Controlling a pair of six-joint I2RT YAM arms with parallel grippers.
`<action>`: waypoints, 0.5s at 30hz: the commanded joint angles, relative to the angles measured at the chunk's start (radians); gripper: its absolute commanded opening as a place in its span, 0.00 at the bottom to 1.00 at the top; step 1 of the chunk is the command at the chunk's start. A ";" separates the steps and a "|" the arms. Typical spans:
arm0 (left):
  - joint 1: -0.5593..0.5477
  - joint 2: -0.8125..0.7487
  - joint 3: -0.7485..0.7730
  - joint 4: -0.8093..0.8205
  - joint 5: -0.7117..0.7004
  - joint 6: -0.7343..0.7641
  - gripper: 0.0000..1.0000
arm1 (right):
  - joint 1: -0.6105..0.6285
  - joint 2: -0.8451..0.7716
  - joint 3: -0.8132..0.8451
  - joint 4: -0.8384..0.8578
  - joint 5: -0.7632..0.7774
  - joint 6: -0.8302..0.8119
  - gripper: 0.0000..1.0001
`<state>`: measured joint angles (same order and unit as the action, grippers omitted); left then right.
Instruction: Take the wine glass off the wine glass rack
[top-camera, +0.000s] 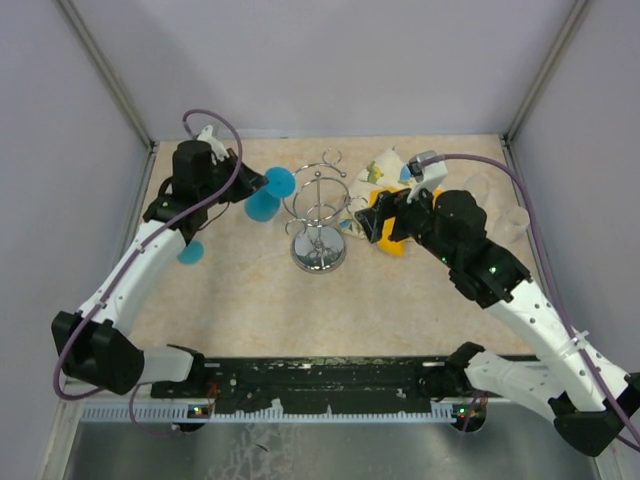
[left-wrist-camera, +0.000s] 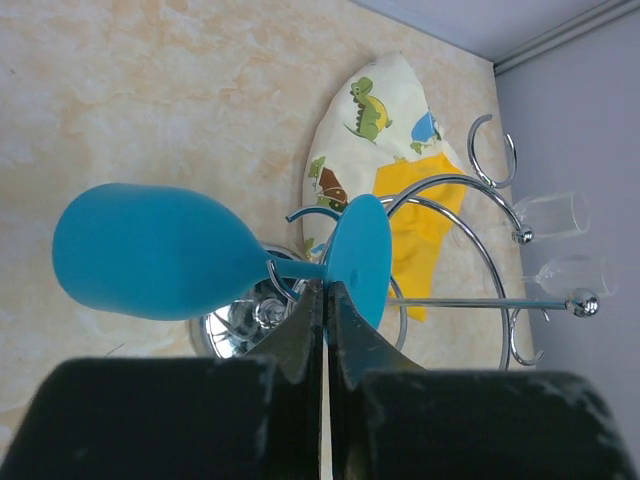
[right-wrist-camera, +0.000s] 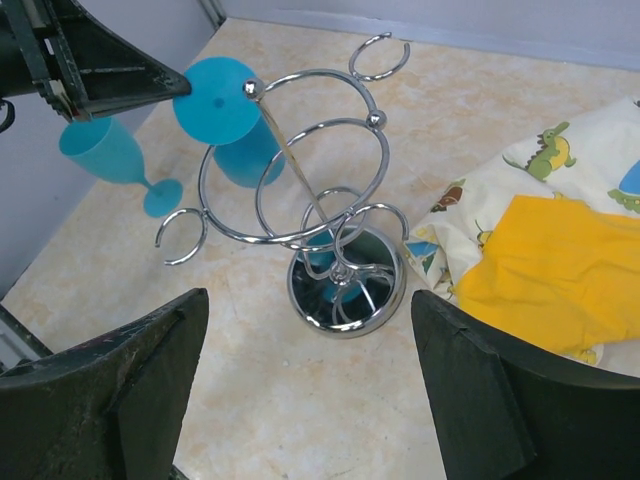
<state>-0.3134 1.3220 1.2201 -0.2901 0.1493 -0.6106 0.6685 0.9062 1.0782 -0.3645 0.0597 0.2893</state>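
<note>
The chrome wine glass rack (top-camera: 320, 212) stands mid-table on its round shiny base (right-wrist-camera: 347, 288). A blue wine glass (top-camera: 264, 203) hangs upside down at the rack's left side, with its stem (left-wrist-camera: 296, 268) at a wire loop. My left gripper (left-wrist-camera: 325, 290) is shut on the rim of the glass's round foot (left-wrist-camera: 357, 258); in the top view the gripper (top-camera: 243, 186) is just left of the rack. My right gripper (right-wrist-camera: 305, 330) is wide open and empty, hovering just right of the rack and aimed at its base; it also shows in the top view (top-camera: 365, 222).
A second blue wine glass (top-camera: 191, 252) stands on the table left of the rack. A dinosaur-print cloth (right-wrist-camera: 560, 165) and a yellow cloth (right-wrist-camera: 560, 265) lie right of the rack. Clear glasses (left-wrist-camera: 556, 214) stand at the far right. Grey walls enclose the table.
</note>
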 joint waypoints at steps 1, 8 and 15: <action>0.007 -0.028 0.003 0.014 0.002 -0.014 0.00 | -0.012 -0.020 -0.003 0.036 0.015 -0.015 0.83; 0.007 0.001 -0.008 0.072 0.095 -0.051 0.07 | -0.019 -0.027 -0.005 0.030 0.015 -0.022 0.83; 0.007 0.027 -0.037 0.151 0.176 -0.071 0.17 | -0.026 -0.038 -0.004 0.019 0.026 -0.034 0.84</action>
<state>-0.3115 1.3373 1.2091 -0.2218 0.2470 -0.6624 0.6556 0.8944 1.0664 -0.3668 0.0647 0.2798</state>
